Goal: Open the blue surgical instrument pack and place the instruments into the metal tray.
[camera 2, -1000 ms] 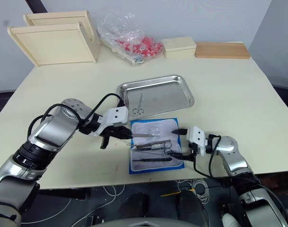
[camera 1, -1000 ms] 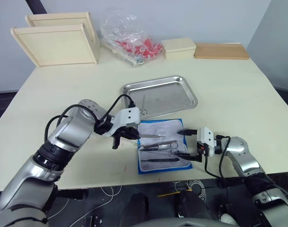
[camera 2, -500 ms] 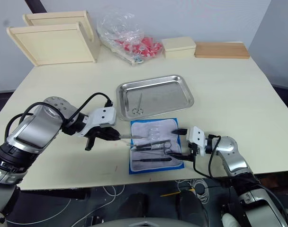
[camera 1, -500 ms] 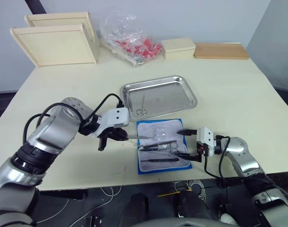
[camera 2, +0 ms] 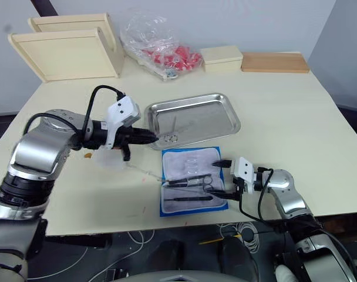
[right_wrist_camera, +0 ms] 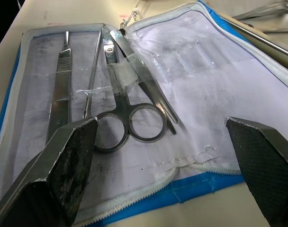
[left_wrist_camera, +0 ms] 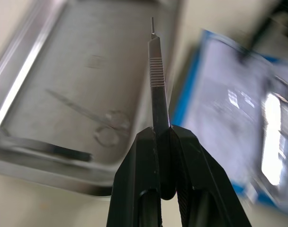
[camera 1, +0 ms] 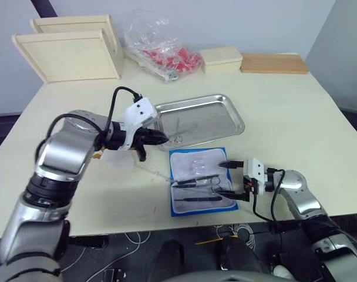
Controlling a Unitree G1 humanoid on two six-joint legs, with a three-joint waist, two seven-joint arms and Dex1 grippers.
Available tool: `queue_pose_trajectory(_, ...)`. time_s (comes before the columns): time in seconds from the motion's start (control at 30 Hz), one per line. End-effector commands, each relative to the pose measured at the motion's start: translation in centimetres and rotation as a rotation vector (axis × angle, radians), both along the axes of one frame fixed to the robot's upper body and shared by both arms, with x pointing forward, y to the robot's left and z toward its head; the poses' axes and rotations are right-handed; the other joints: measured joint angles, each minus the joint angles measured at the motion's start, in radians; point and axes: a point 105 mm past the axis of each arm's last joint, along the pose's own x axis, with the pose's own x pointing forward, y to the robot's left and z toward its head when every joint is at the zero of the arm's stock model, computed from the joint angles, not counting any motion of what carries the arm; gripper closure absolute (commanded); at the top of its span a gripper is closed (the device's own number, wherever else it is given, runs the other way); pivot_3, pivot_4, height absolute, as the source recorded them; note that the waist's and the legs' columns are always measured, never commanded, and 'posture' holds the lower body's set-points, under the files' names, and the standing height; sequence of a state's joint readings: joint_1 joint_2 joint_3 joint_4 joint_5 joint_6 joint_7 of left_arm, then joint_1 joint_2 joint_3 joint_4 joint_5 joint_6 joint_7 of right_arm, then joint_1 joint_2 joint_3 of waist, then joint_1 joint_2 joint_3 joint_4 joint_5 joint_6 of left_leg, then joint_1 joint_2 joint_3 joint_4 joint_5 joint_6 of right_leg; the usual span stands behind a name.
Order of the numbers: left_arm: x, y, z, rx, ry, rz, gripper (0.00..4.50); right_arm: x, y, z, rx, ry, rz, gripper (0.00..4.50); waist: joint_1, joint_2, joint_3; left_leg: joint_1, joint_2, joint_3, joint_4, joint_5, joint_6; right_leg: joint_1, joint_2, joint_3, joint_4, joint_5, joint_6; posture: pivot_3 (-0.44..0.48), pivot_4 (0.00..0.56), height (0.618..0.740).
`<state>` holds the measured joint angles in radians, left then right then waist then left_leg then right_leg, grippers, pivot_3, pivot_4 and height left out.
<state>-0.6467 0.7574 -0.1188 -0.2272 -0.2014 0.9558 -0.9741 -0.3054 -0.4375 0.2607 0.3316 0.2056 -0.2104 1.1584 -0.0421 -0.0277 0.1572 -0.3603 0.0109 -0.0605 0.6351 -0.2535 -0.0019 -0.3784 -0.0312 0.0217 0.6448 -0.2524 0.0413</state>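
Pale bench [camera 1: 296,117]: blue surgical instrument pack [camera 1: 203,181] lies open at 6 o'clock of metal tray [camera 1: 216,114], prob. one scissors [left_wrist_camera: 99,124] inside. Left gripper [left_wrist_camera: 161,137] clamps slim tool [left_wrist_camera: 156,75] at tray's rim; right gripper [right_wrist_camera: 163,161] spread wide over pack, approx. four instruments [right_wrist_camera: 130,125] left.

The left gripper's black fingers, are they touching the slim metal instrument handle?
Touching. In the left wrist view the left gripper is shut on the slim ridged metal instrument handle, which sticks out from between the black fingers toward the shiny metal tray.

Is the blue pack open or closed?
Open. The blue surgical instrument pack lies spread flat, its pale lining up, with scissors showing inside.
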Motion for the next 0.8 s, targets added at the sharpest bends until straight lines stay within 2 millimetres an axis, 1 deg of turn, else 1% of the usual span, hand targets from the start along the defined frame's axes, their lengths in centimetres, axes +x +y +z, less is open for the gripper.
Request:
queue_pose_trajectory(0.03,1.6,-0.6,1.6,-0.027,-0.138,0.118,4.45,-1.8,-0.7,-4.6,-0.143,0.147,0.008,0.00,0.000,0.000,0.000,0.000,0.000,0.000,0.000,0.000,0.000,0.000,0.000,0.000,0.000,0.000,0.000,0.000,0.150,0.740)
queue_pose_trajectory(0.1,1.9,-1.5,1.5,-0.075,-0.141,0.152,4.45,-1.8,-0.7,-4.6,-0.144,0.147,0.010,0.00,0.000,0.000,0.000,0.000,0.000,0.000,0.000,0.000,0.000,0.000,0.000,0.000,0.001,0.000,0.000,0.000,0.150,0.740)
queue_pose_trajectory(0.2,2.9,-2.9,1.3,-0.173,-0.150,0.248,4.45,-1.9,-0.8,-4.6,-0.147,0.147,0.010,0.00,0.001,0.000,0.000,0.000,-0.001,0.000,0.000,0.000,0.000,0.000,-0.001,0.000,0.001,0.000,0.000,0.000,0.150,0.740)
queue_pose_trajectory(0.27,3.2,-3.4,1.0,-0.211,-0.146,0.290,4.45,-1.9,-0.8,-4.6,-0.147,0.148,0.009,0.00,0.000,0.000,0.000,0.000,-0.001,0.000,0.000,0.000,0.000,0.000,-0.001,0.001,0.001,0.000,0.000,0.000,0.150,0.740)
queue_pose_trajectory(0.33,4.0,-4.2,0.5,-0.240,-0.168,0.350,4.45,-2.0,-0.9,-4.6,-0.150,0.148,0.010,0.00,0.001,0.000,0.000,0.000,-0.001,0.000,0.000,0.000,0.000,0.000,-0.001,0.001,0.001,0.000,0.000,0.000,0.150,0.740)
queue_pose_trajectory(0.4,5.0,-4.4,-0.2,-0.258,-0.173,0.440,4.45,-1.9,-0.8,-4.5,-0.144,0.146,0.007,0.00,0.003,0.000,-0.001,0.001,-0.001,0.000,0.000,0.000,0.000,0.001,-0.002,0.000,0.001,0.001,0.000,0.000,0.150,0.740)
queue_pose_trajectory(0.53,6.2,-4.5,-1.2,-0.289,-0.151,0.570,4.45,-1.8,-0.8,-4.3,-0.140,0.141,0.002,0.00,0.002,0.000,-0.001,0.001,-0.002,0.000,0.001,0.000,0.000,0.001,-0.002,0.000,0.001,0.001,0.000,0.000,0.150,0.740)
queue_pose_trajectory(0.67,6.7,-5.3,-2.3,-0.350,-0.119,0.650,4.45,-1.8,-0.8,-4.4,-0.140,0.141,0.001,0.00,0.002,0.000,-0.001,0.000,-0.003,0.000,0.001,0.000,-0.001,0.001,-0.003,0.000,0.001,0.002,-0.001,0.000,0.150,0.740)
queue_pose_trajectory(0.8,7.1,-5.6,-3.5,-0.362,-0.115,0.731,4.45,-1.8,-0.4,-4.4,-0.135,0.140,0.001,0.00,0.002,0.000,-0.001,0.000,-0.003,-0.001,0.001,0.000,-0.001,0.001,-0.003,0.000,0.001,0.003,-0.003,0.000,0.150,0.740)
